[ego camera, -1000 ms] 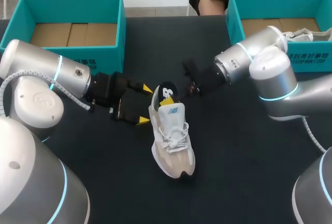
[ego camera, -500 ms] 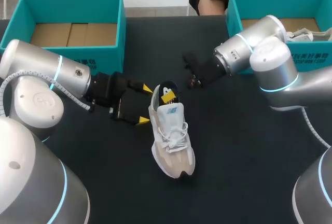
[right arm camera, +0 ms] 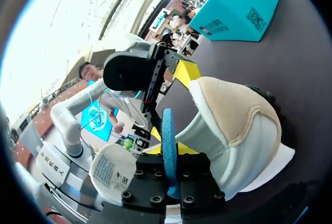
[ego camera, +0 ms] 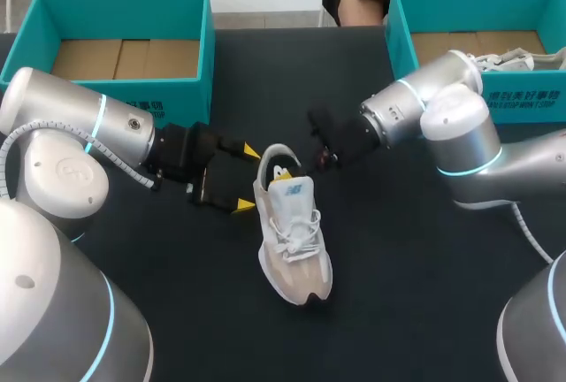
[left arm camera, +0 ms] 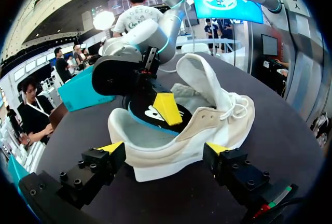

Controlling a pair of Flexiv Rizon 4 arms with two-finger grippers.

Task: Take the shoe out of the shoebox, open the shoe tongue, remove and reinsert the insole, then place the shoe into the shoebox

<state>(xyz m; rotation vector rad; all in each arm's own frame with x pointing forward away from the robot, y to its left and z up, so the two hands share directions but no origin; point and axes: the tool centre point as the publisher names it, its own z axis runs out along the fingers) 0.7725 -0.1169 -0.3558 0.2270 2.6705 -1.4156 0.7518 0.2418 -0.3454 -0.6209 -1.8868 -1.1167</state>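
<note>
Black table (ego camera: 416,258), between the left shoebox (ego camera: 124,90) and the right shoebox (ego camera: 531,99): the beige-and-white shoe (ego camera: 294,245) stands on its sole, tongue raised. The right gripper (right arm camera: 167,154) pinches the blue-edged insole (right arm camera: 167,125) at the heel opening. The left gripper (ego camera: 248,179) sits spread wide, tips flanking the heel, holding nothing.

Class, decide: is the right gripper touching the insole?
Touching. The right wrist view shows the insole standing edge-on, clamped from two sides between both fingers of the right gripper.
</note>
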